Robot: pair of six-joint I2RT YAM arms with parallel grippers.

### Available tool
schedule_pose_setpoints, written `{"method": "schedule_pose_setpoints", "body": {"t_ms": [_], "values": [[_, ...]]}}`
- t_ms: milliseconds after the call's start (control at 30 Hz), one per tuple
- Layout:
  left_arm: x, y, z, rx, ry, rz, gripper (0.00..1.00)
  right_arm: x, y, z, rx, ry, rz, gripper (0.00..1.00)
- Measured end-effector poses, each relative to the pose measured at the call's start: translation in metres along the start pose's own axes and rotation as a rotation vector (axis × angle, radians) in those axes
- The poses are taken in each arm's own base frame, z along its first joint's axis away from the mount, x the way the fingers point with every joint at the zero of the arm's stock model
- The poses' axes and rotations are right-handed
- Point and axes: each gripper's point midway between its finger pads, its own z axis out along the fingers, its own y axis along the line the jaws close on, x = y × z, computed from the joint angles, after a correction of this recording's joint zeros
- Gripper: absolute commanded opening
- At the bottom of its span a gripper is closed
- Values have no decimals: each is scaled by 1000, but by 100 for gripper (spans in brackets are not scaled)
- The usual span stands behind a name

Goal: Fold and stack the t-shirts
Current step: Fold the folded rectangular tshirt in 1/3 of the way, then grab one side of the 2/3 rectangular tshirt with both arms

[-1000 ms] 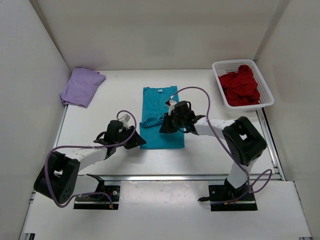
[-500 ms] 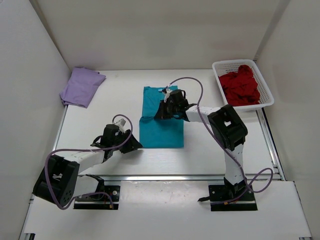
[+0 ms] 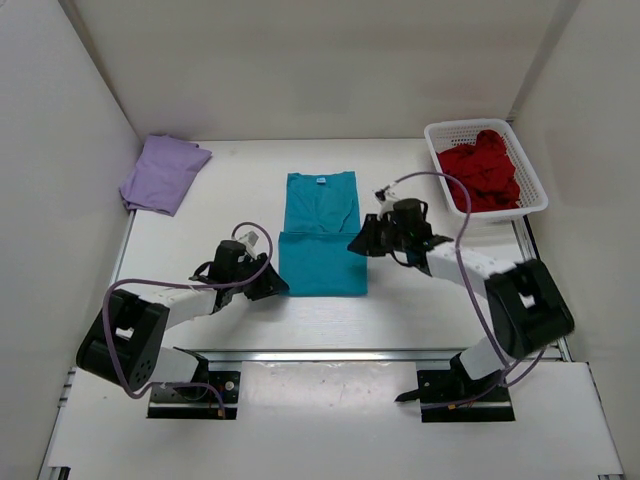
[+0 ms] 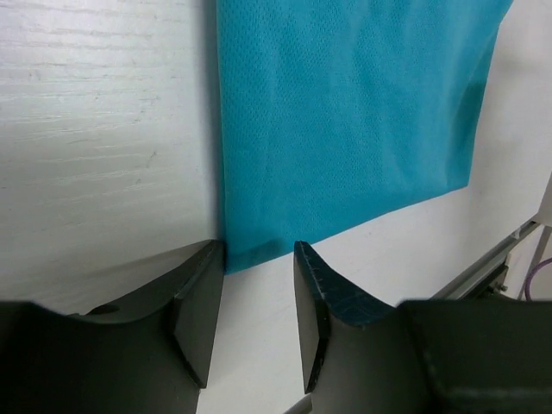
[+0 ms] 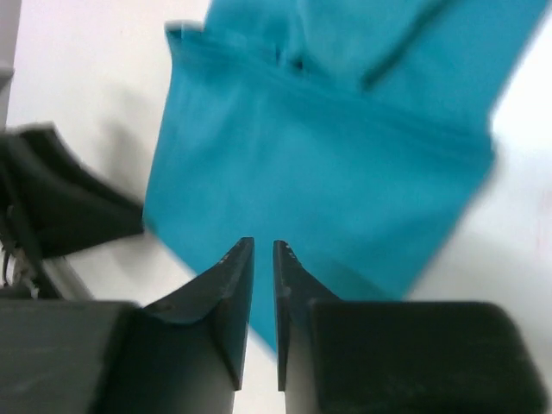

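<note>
1. The teal t-shirt (image 3: 320, 262) lay flat in the middle of the table (image 3: 240, 200). Its long axis ran near to far with the collar at the far end, and its near part was doubled over, so a fold edge crossed it about halfway.
2. The left gripper (image 3: 274, 287) sat at the shirt's near-left corner with its fingers spread. That corner lay right at the mouth of the gap, not pinched.
3. The right gripper (image 3: 358, 245) hung over the shirt's right edge, level with the cross fold. Its fingers were drawn close with only a slit between them and held nothing; the cloth lay below them.
4. To my eye the left arm was better placed to take cloth first.
5. A small white tag (image 3: 322, 181) showed inside the collar, too small to read.
6. The lavender t-shirt (image 3: 163, 172) lay folded at the far left. The dark red t-shirt (image 3: 485, 170) was heaped in the white basket (image 3: 465, 124) at the far right.
</note>
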Motion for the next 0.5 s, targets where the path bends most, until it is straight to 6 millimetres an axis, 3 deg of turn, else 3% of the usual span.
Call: {"method": "schedule_pose_setpoints", "body": {"t_ms": [100, 333, 500], "values": [[-1, 1, 1, -18, -12, 13, 48, 29, -9, -32, 33, -7, 4, 39], [-2, 6, -1, -46, -23, 28, 45, 112, -43, -56, 131, 120, 87, 41], [-1, 8, -1, -59, -26, 49, 37, 117, -37, -48, 91, 129, 101, 31]]}}
